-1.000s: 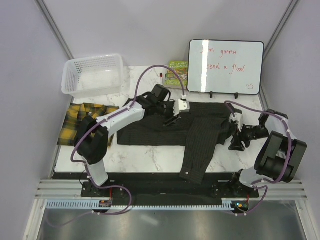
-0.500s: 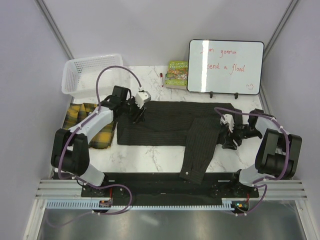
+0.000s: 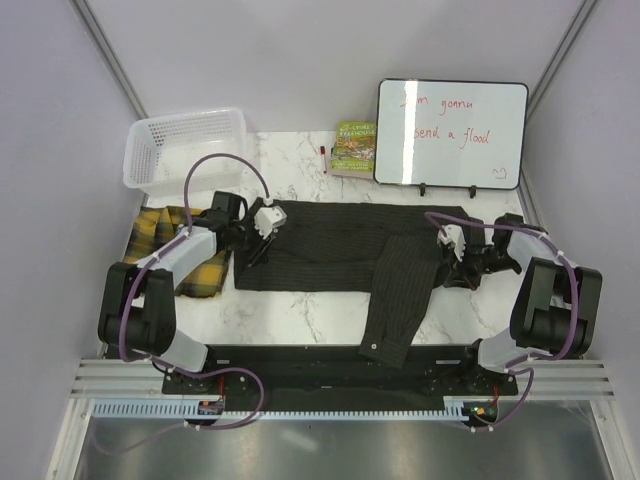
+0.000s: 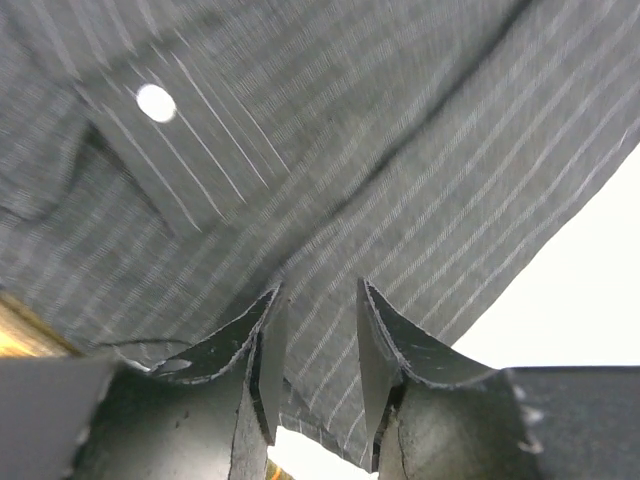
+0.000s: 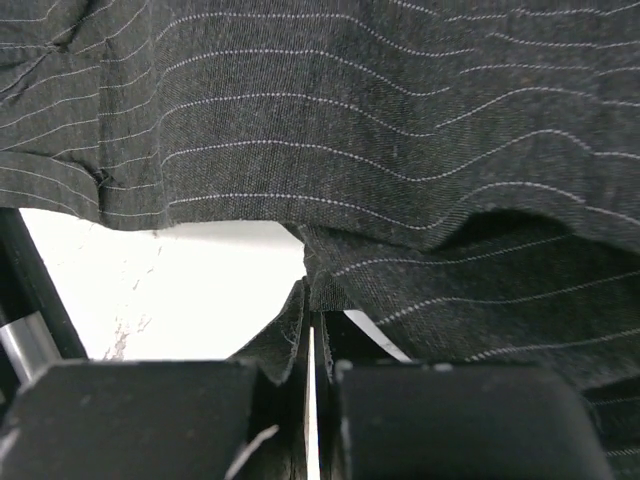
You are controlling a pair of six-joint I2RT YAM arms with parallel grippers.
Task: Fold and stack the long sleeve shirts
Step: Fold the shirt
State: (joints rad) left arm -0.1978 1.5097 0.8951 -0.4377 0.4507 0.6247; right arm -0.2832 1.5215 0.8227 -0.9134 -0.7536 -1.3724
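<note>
We are looking into a robotics lab test cell: plain white panels [image 3: 300, 60] are boxing in a marble-patterned table [image 3: 300, 315], the left arm [image 3: 150, 300] and right arm [image 3: 550, 300] are sitting bolted to a black base plate [image 3: 330, 362] beside an aluminium rail [image 3: 120, 378], and a handwritten whiteboard [image 3: 452, 132] is standing at the back.

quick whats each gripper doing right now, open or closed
Left gripper: open, jaws apart over the edge of the pinstripe shirt.
Right gripper: shut on a fold of the pinstripe shirt.
</note>
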